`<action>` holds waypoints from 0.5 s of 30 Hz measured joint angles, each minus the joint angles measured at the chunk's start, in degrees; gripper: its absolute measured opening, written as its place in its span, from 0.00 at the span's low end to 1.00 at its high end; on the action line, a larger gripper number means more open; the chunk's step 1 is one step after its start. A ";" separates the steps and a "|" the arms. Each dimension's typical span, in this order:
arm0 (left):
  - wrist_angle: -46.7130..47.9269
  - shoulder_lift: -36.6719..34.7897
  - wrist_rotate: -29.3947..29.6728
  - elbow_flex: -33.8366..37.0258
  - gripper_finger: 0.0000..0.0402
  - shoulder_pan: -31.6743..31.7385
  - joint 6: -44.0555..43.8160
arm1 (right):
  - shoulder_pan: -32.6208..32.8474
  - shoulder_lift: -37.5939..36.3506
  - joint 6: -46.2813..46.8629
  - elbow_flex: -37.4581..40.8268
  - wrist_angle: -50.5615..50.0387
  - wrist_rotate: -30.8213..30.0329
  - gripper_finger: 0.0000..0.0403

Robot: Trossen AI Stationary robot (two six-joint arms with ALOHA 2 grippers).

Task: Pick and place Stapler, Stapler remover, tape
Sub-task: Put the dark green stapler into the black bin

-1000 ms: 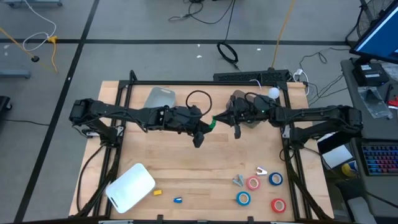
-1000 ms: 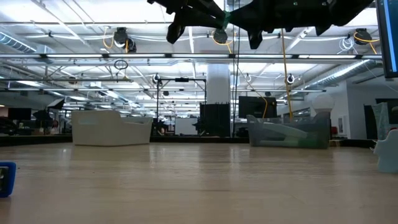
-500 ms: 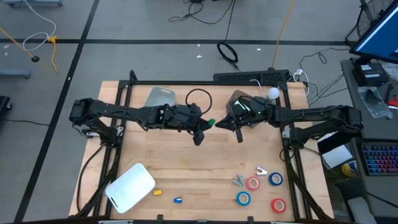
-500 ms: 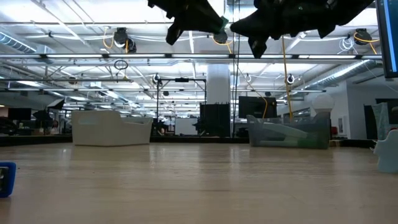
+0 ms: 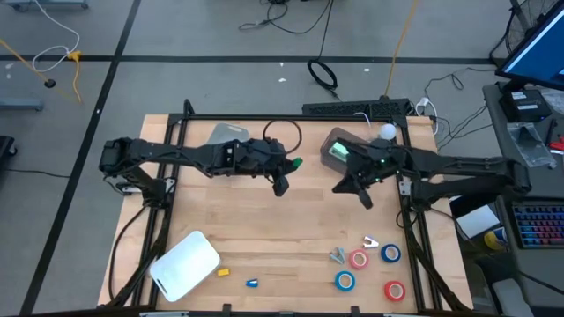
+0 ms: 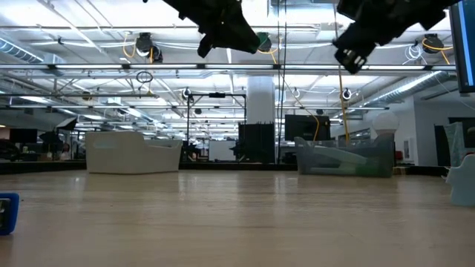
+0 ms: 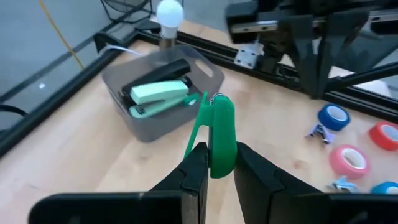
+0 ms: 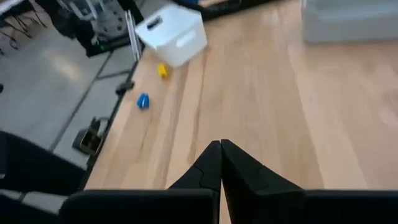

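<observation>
A light wooden table fills the overhead view, with two dark robot arms reaching in from its left and right edges toward the middle.

Toward the far side sit two bins: a grey bin on the left and a second grey bin on the right. The right one already holds a mint-green stapler and a dark stapler, so it appears to be the drop-off place for the task. A white open box lies at the near left corner.

The left gripper hangs above the table's middle, left of that filled bin. Its fingers are pinched narrowly on a green staple remover, held upright between the pads, probably so it can be carried over and dropped into the bin.

The right gripper hovers just near of the filled bin. Its fingers are pressed fully together and hold nothing, perhaps keeping clear of the other arm.

The tape rolls wait at the near right corner, well apart from both grippers: a red tape roll, a blue tape roll, another blue tape roll and another red tape roll. Beside them lie two small metal claw pieces. A small yellow object and a small blue object rest by the near edge.

No brand names, labels or writing can be read on anything.
</observation>
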State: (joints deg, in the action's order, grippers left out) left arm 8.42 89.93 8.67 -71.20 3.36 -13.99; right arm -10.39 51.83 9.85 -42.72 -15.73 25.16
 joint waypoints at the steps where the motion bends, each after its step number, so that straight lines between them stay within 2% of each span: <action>1: 0.00 0.00 0.02 0.00 0.15 0.26 0.37 | 0.02 -1.05 -0.02 0.00 -1.40 -1.22 0.00; 4: -1.22 0.47 0.07 -0.01 0.15 0.67 1.02 | 0.37 -3.19 -1.18 0.02 -0.94 -6.94 0.00; 7: -2.96 0.50 -1.07 -0.01 0.15 0.23 1.90 | 1.26 -2.59 -4.98 0.02 5.94 -11.38 0.00; 11: -5.19 0.52 -1.18 -0.05 0.15 -1.11 3.62 | 1.53 0.76 -9.16 -0.04 16.24 -12.10 0.04; 15: -7.73 0.35 -3.12 -0.07 0.15 -2.80 5.02 | 1.49 4.71 -12.51 -0.04 21.38 -15.07 0.14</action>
State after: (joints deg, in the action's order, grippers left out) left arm 0.69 90.28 5.55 -71.26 0.56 -8.97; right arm -8.90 56.54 -2.67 -42.76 5.66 10.09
